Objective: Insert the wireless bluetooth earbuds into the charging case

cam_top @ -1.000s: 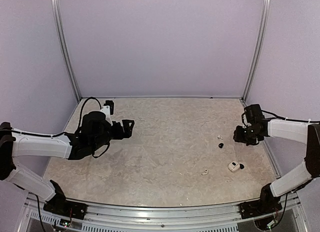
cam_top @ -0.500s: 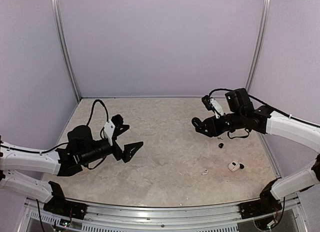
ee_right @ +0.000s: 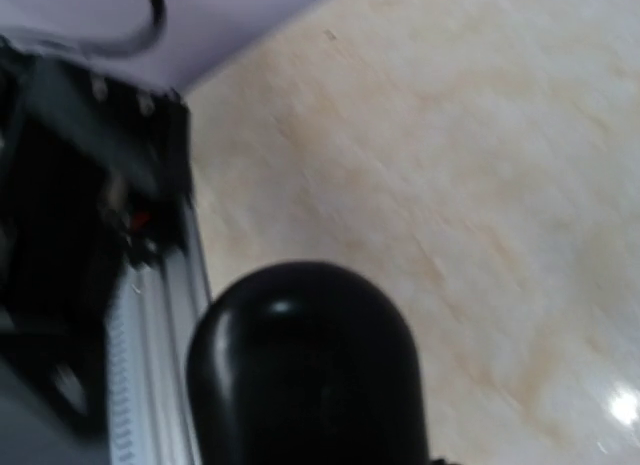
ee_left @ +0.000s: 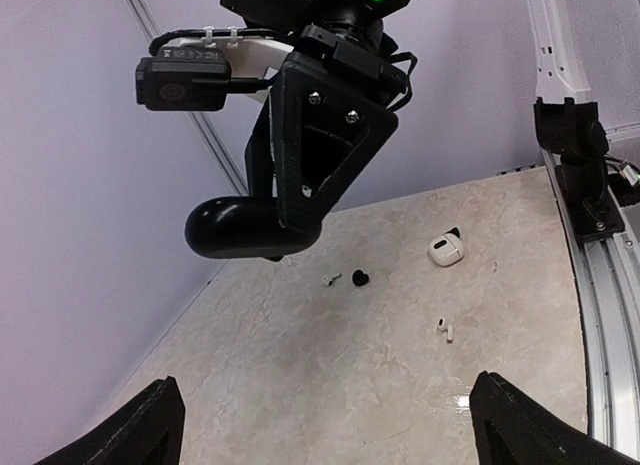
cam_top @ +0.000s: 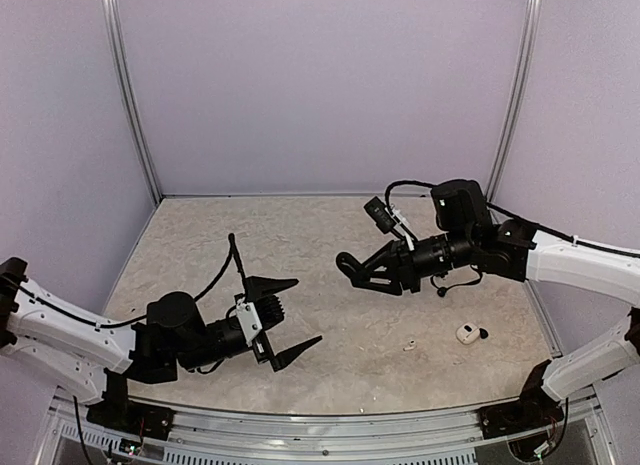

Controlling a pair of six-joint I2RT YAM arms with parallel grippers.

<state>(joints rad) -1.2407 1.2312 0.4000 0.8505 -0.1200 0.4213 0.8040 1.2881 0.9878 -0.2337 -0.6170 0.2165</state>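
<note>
Our left gripper [cam_top: 307, 310] hangs above the table [cam_top: 250, 235] with its jaws spread wide and nothing between them. Our right gripper [cam_top: 360, 268] is clenched on the black case [ee_left: 225, 241], a smooth oval pod held in the air at its fingertips, clear of the table. In the right wrist view that pod fills the lower middle of the picture, blurred. The two grippers face each other, and the held case sits ahead of the left gripper's open fingers and higher than them. All four earbuds lie loose on the table. Seen from the left gripper, a white earbud [ee_left: 331, 280] and a black earbud [ee_left: 359, 278] lie close together, under and beyond the held case. To the right of that pair sits the white case [ee_left: 446, 249], with a second black earbud [ee_left: 453, 232] at its far edge; we cannot tell whether the two touch. A second white earbud [ee_left: 444, 329] lies alone, nearer to the left gripper than the white case is. From the right gripper, all of these lie below it and behind its fingertips, back toward its own arm.
</note>
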